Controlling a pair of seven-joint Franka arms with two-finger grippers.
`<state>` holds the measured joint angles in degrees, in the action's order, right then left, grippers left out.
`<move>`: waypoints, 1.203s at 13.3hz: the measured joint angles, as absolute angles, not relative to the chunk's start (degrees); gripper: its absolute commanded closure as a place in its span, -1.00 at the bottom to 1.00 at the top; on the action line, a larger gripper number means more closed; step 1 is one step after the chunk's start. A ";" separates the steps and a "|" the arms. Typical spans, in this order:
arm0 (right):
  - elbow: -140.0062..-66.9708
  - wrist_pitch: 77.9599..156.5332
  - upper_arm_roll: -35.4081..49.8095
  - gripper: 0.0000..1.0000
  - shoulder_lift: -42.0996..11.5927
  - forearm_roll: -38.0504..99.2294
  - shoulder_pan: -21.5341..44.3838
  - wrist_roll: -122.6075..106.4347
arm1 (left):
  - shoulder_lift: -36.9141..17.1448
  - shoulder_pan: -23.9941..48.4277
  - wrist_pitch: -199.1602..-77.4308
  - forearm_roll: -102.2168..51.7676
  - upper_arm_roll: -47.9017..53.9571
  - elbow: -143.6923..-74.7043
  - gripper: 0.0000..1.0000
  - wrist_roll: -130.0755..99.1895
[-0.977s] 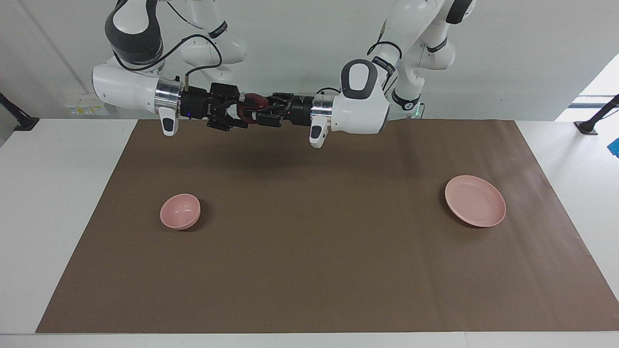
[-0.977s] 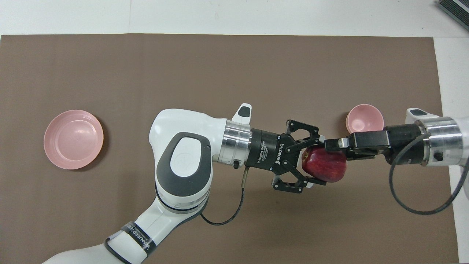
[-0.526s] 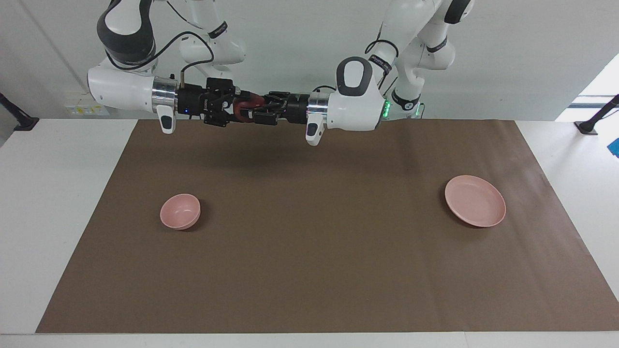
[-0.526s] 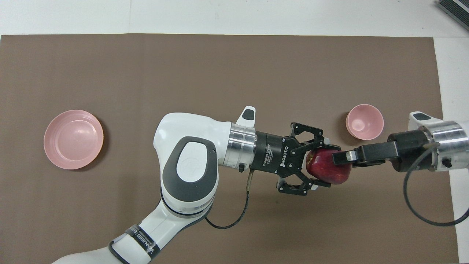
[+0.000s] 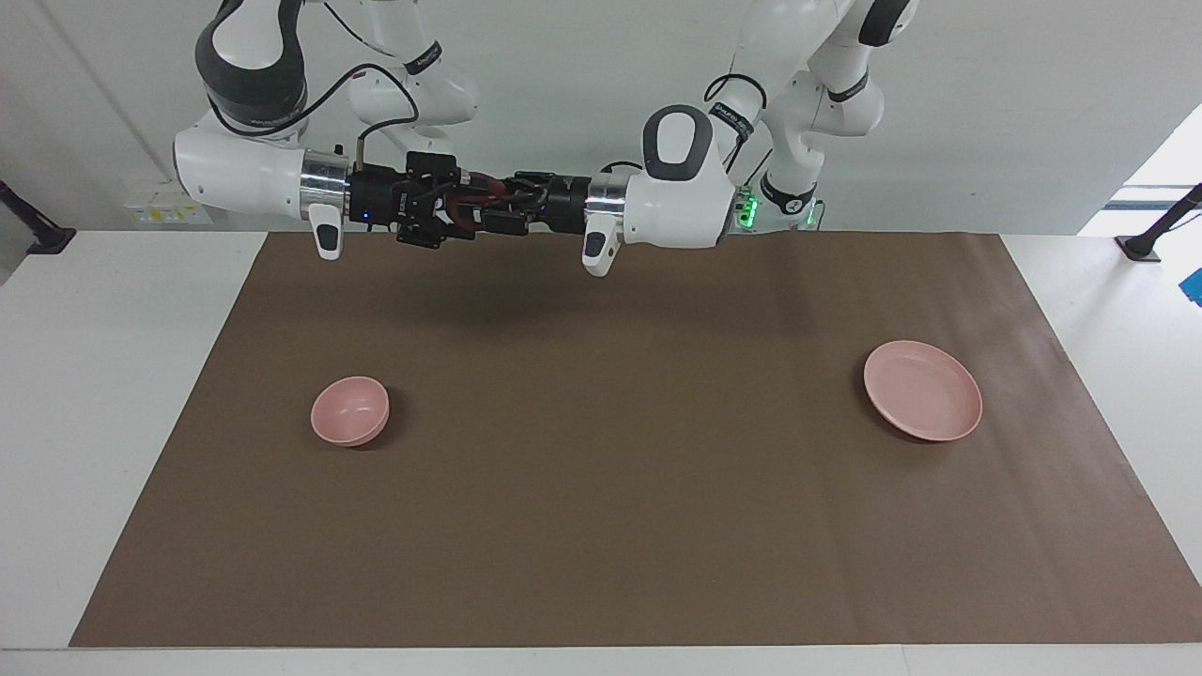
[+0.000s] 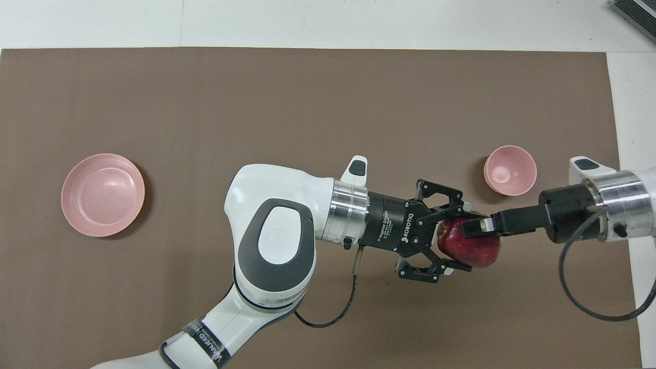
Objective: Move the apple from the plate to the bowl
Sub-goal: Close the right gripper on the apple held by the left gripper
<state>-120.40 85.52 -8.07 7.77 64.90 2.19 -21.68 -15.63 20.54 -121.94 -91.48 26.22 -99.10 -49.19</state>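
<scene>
In the facing view the apple [image 5: 467,206] was mostly hidden between the two grippers, only slivers of red showing, and its stem end and the way it pointed could not be made out in either view. The left gripper [image 6: 454,244] was clamped on the apple [image 6: 471,244] in mid-air over the brown mat [image 6: 328,102], while the right gripper [image 6: 474,226] reached in from the right arm's end with its jaws spread wide around the fruit, one finger lying across its top. The bowl [image 6: 510,170] sat on the mat toward the right arm's end, and the plate [image 6: 102,195] lay bare well apart toward the left arm's end.
</scene>
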 measured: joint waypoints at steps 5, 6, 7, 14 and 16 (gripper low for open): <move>-120.40 81.58 -8.09 -1.00 7.81 64.57 2.15 -21.68 | -15.62 20.61 -122.16 -91.48 26.22 -99.06 1.00 -49.19; -120.40 80.94 -8.15 -1.00 7.81 64.40 1.99 -21.68 | -15.62 20.61 -122.16 -91.48 26.23 -99.06 1.00 -49.19; -120.40 80.76 -8.20 -1.00 7.83 63.98 1.87 -21.68 | -15.62 20.63 -122.17 -91.48 26.24 -99.06 1.00 -49.19; -120.39 80.67 -8.32 0.12 7.89 62.84 1.85 -21.66 | -15.62 21.23 -122.17 -91.47 26.57 -99.17 1.00 -49.13; -120.43 80.35 -8.43 0.61 7.89 62.84 1.84 -21.32 | -15.61 21.33 -122.17 -91.47 26.57 -99.16 1.00 -48.96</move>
